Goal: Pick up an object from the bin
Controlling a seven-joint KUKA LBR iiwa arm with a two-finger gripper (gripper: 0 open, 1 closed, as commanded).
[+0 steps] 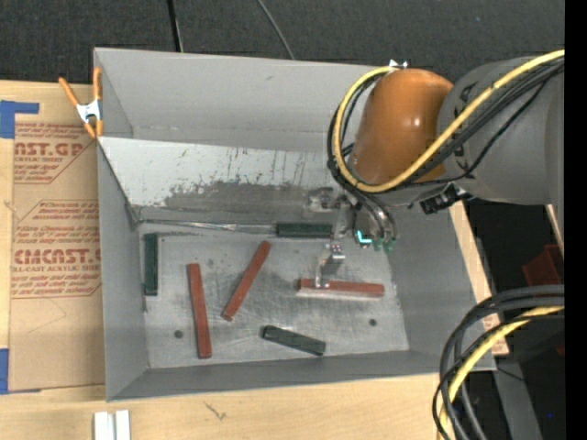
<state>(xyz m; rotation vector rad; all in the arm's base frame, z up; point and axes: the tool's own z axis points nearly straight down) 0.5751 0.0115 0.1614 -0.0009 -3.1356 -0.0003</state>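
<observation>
gripper (330, 271) low over left end of red stick (356, 289), which lies flat by the right wall of the bin (229, 108), clear of the others, probably chosen for room. open or closed: cannot tell.

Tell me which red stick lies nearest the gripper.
The horizontal red rectangular stick at the bin's right, under the gripper; the slanted red stick and the leftmost red stick lie farther left.

A long, thin red bar (353, 289) lies flat on the bin's floor.
It lies towards the bin's right wall, its length roughly parallel to the bin's front edge, and its left end is directly under the gripper (328, 269).
</observation>
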